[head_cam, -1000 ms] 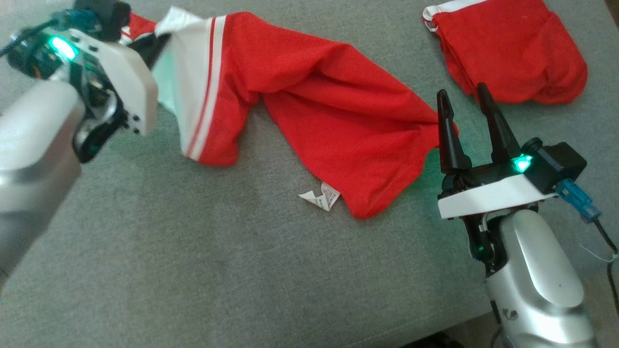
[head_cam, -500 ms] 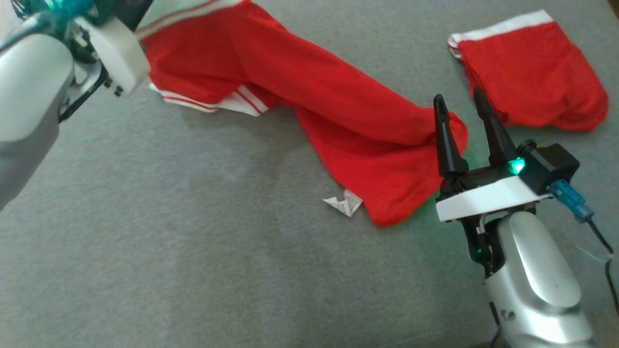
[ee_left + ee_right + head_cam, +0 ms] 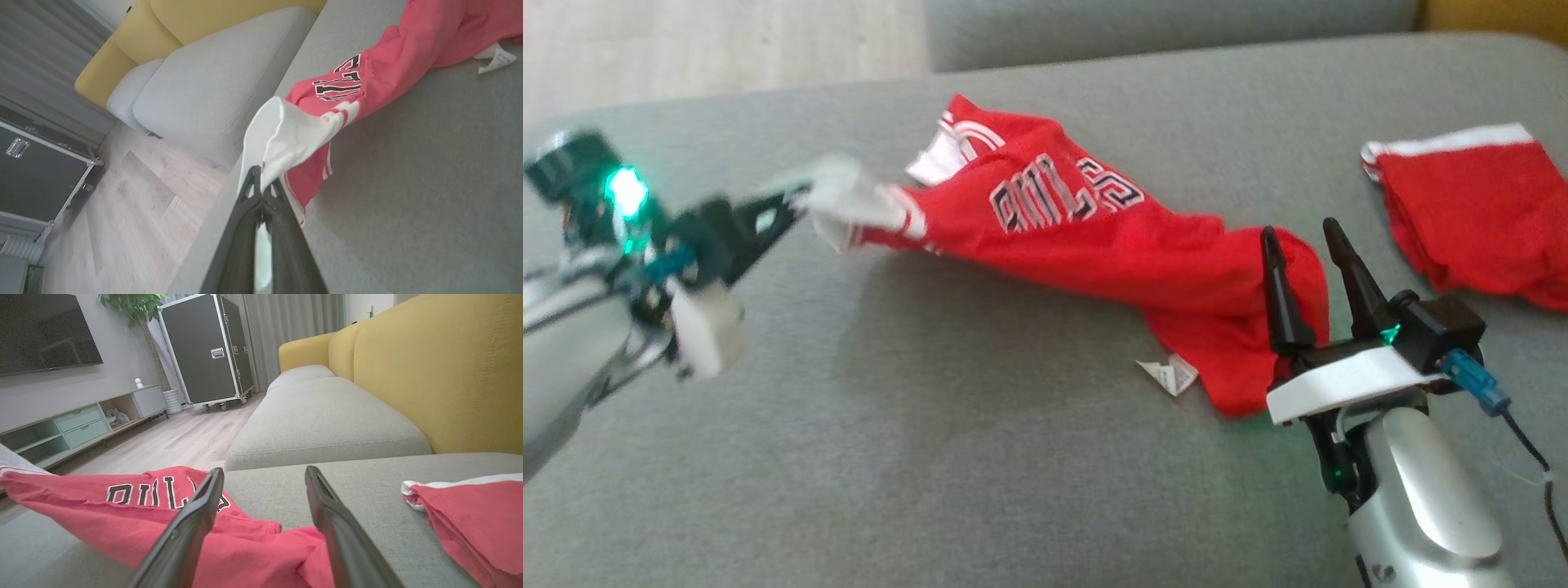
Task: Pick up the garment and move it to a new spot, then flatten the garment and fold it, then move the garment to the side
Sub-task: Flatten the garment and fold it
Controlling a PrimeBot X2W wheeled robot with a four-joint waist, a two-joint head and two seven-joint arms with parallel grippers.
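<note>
While the left gripper (image 3: 799,196) pinches the white-banded edge of the red jersey (image 3: 1094,245), holding that end raised off the grey sofa cushion (image 3: 931,457), the rest trails to the right gripper (image 3: 1300,245), whose fingers stand spread at its crumpled far end; a second red garment (image 3: 1462,212) lies apart.

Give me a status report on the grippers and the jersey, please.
Left gripper: jaws shut on jersey white trim. Right gripper: jaws open over its other end. Second red garment apart, not in the way.
</note>
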